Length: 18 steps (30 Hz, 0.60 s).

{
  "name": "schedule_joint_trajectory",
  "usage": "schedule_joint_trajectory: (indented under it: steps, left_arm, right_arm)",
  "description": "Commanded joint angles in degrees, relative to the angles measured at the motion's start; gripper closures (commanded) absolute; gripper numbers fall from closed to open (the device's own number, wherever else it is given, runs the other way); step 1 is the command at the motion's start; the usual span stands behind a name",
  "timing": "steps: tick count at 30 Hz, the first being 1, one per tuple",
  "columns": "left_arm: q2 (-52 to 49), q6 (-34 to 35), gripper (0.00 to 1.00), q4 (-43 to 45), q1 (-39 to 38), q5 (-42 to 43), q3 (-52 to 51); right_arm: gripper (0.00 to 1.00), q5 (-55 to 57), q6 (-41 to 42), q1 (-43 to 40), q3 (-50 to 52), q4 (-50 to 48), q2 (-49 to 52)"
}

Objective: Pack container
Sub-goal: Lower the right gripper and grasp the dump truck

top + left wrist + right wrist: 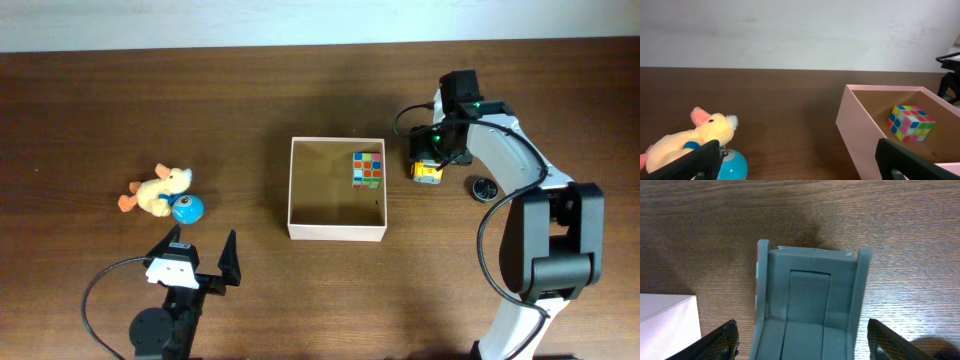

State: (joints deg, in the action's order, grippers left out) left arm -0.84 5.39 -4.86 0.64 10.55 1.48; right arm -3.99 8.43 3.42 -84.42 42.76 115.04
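The right gripper (802, 342) hangs wide open and holds nothing, one finger on either side of the grey toy (810, 295) just below. It would do best to drop straight, keep the toy centred and close on its flat sides. The container (665, 322) sits just beside the gripper, a cube (367, 170) already inside.

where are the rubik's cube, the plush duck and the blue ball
rubik's cube (368, 170): overhead view, middle of its top face
plush duck (157, 190): overhead view, its yellow body
blue ball (187, 209): overhead view, middle of the ball
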Motion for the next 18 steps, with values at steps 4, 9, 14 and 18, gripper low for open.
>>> schedule_joint_trajectory:
  steps: [4,9,14,18]
  left_arm:
    - [0.5,-1.1,0.01,0.1,-0.3,0.6,-0.3]
    - [0.5,-1.1,0.01,0.1,-0.3,0.6,-0.3]
    - [0.5,-1.1,0.01,0.1,-0.3,0.6,-0.3]
    - [0.5,-1.1,0.01,0.1,-0.3,0.6,-0.3]
  right_arm:
    - [0.25,0.2,-0.5,0.0,0.6,-0.2,0.7]
    - [0.29,1.9,-0.4,0.0,0.6,-0.3,0.9]
    - [0.29,2.3,-0.4,0.0,0.6,-0.4,0.9]
    - [0.29,3.6,-0.4,0.0,0.6,-0.5,2.3]
